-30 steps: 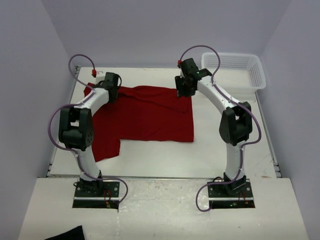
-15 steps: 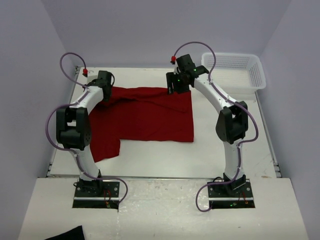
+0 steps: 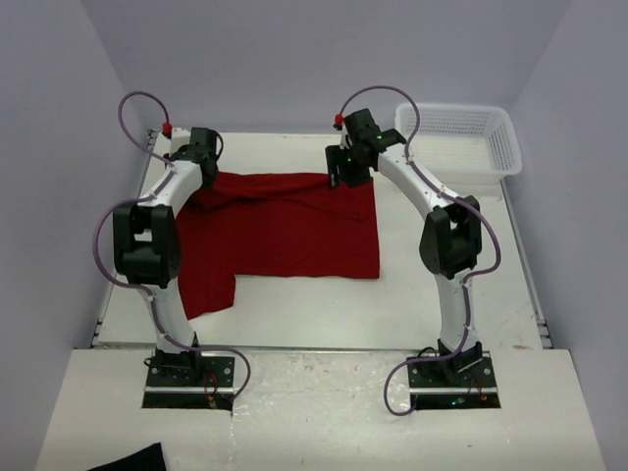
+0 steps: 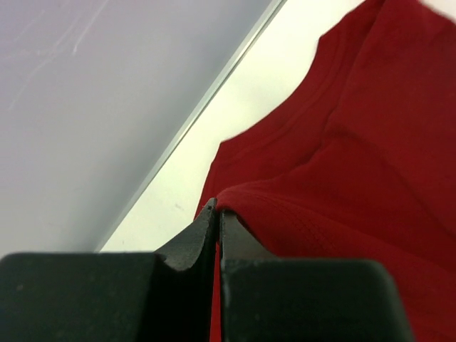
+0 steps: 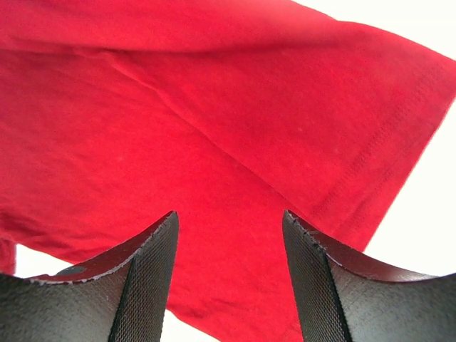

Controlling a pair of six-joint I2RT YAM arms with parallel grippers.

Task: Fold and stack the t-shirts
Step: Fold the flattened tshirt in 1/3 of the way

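Early days, by the look of it. Dealing with a single dark red t-shirt, spread mostly open on the white counter, between the two arms and left of the white mesh basket. No completed fold to report, and no stack either. Seems to be at the start of a first fold, gripped at the far edge. Left to do, as judged: bring that far edge toward the near edge, tuck in the flap jutting out at the near left, fold again, set down neatly.

Left gripper: pinched tight on a raised ridge of hem at the far-left corner, close to the counter's wall-side edge. Right gripper: spread wide just above the far-right corner of the bottom hem, holding nothing, not plainly touching the cloth.

Soft matte knit, no print. Double row of stitching along the bottom hem in the right wrist view; shallow diagonal creases nearby. Bunched and rumpled along the far edge, smoother and roughly rectangular lower down. Likely to sag if lifted from one corner only. Textured black pads on the right gripper; rigid plastic lattice for the basket.
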